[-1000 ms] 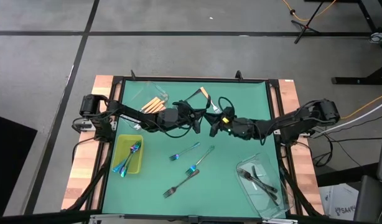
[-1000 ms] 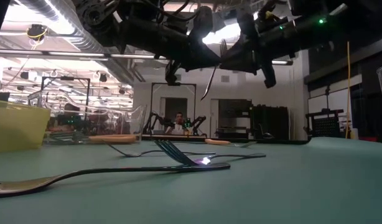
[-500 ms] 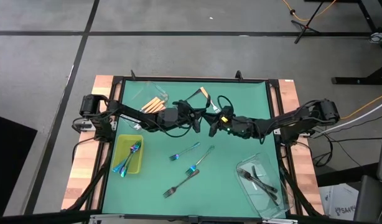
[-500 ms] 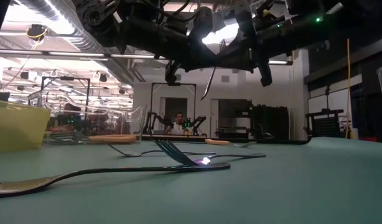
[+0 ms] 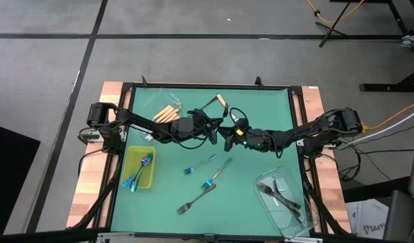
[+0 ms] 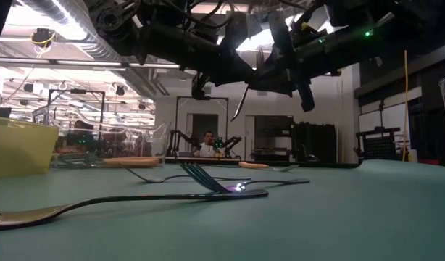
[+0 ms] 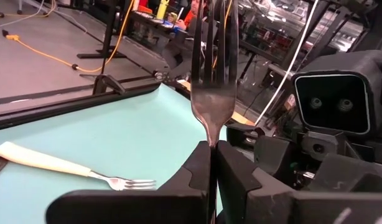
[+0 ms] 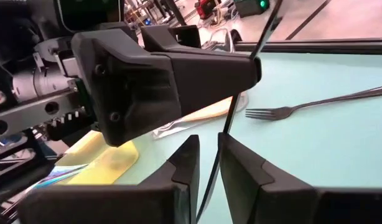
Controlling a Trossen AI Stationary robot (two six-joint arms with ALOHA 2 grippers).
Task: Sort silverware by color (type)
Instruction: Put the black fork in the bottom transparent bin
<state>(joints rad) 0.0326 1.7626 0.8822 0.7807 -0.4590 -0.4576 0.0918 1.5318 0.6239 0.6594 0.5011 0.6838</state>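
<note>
Right gripper (image 5: 228, 138) nearer; fork (image 7: 214, 81) apparently between both jaws.

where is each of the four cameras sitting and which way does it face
High view: overhead, straight down on the green table; both arms meet mid-table.
Low view: table height, looking level across at a dark fork; arms overhead.
Left wrist view: left gripper shut on a dark grey fork.
Right wrist view: right gripper around the same fork's handle.
Shared: both wrist views show that fork; it hangs in the low view.
</note>
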